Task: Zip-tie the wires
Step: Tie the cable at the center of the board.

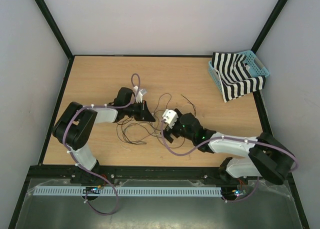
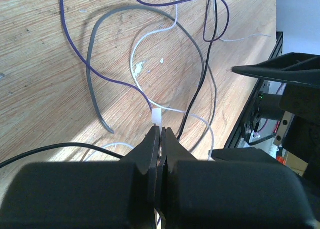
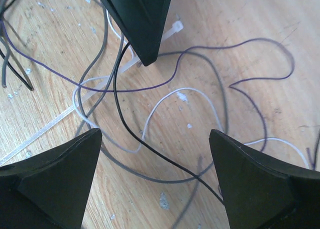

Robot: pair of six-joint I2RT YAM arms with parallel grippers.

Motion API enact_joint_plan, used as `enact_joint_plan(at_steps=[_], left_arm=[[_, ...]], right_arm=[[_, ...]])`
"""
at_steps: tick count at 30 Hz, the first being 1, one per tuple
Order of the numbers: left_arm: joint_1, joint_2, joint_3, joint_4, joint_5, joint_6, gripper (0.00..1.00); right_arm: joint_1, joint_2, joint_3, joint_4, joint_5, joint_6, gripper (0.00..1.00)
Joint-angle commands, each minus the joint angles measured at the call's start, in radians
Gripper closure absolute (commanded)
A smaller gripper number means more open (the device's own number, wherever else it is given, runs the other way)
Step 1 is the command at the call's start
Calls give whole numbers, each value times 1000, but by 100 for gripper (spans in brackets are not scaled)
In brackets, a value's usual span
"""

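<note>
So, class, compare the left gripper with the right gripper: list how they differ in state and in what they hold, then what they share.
The left gripper is shut; the right gripper stands wide open. The left gripper pinches the zip tie between its tips; the right gripper holds nothing, with only the wires lying below its gap. Both are black, two-fingered and low over the same tangle.

Left claw (image 2: pixel 160 130) pinched shut; right claw (image 3: pixel 155 134) spread wide, facing it closely.
</note>
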Motion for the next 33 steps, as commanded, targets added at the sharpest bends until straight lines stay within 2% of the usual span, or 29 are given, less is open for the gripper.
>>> enact_joint_plan(at_steps=[1,5,13,23,33], left_arm=[[-4,16,38,-27,5,5,100],[-4,23,47,-42,10,10,100],[-3,28,56,-63,9,20,100],[0,26,64,-81,8,27,100],[0,24,71,-96,12,26,100]], right_arm=[[3,-104,-70,165,-27,-81,1],[30,-183,-176,324,-110,-212,1],[160,-164,-170,254,-66,-448,1],[296,-6,-145,233,-49,-541,1],[308,105,-90,262,-60,-564,1]])
